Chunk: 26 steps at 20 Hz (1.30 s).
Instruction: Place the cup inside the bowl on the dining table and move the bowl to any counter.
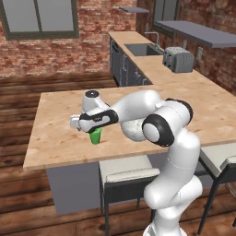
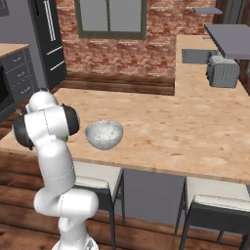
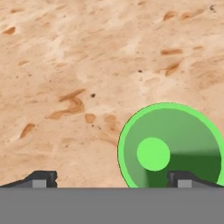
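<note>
Claw (image 3: pixel 111 179): jaws spread wide and holding nothing; in the hand view its two dark tips rise at 7 and 5 o'clock, pointing straight down at the worktop.
Cup (image 3: pixel 171 146): bright green, upright, seen from above at 4 o'clock in the hand view; the right tip overlaps its lower rim, the left tip stands well clear of it. In the left base view the cup (image 1: pixel 96 136) shows just beneath the hand.
Bowl (image 2: pixel 104 134): pale speckled, upright, resting on the worktop at 3 o'clock from the arm in the right base view; apart from the cup.
Worktop (image 1: pixel 55 133): light wood-look dining table carrying both cup and bowl.
Counter (image 1: pixel 152 62): wall run at 1 o'clock in the left base view, bearing a toaster (image 1: pixel 179 59) and a sink (image 1: pixel 140 49).
Stools (image 1: pixel 128 175): tucked under the worktop's near edge.
</note>
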Tool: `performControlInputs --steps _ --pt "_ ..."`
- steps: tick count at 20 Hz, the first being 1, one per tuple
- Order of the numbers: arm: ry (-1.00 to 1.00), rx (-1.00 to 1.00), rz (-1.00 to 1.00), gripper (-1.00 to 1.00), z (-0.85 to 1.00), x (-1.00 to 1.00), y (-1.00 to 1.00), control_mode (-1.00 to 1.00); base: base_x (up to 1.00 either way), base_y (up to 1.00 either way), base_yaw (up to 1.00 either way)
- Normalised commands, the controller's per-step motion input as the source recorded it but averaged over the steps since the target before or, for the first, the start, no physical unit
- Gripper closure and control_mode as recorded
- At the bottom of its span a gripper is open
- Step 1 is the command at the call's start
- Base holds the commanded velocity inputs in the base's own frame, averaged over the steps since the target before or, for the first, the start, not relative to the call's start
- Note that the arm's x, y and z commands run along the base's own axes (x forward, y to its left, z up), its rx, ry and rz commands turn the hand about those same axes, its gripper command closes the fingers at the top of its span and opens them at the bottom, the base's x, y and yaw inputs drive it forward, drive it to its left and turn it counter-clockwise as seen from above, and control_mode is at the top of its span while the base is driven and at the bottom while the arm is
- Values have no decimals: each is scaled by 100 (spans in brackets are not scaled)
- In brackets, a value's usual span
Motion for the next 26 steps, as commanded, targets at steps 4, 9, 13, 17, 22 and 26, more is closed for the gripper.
performControlInputs --steps 4,9,13,17,22,26 --pt "0 0 0 -100 -6 10 1 -100 0 0 0" --pt "0 0 0 -100 -5 6 1 -100 0 0 0" --pt "0 0 0 -100 -6 3 2 -100 0 0 0" --pt "0 0 0 -100 -16 0 4 -100 0 0 0" --pt "0 0 0 -100 -15 0 6 -100 0 0 0" --pt "0 0 0 -100 -9 3 6 -100 0 0 0"
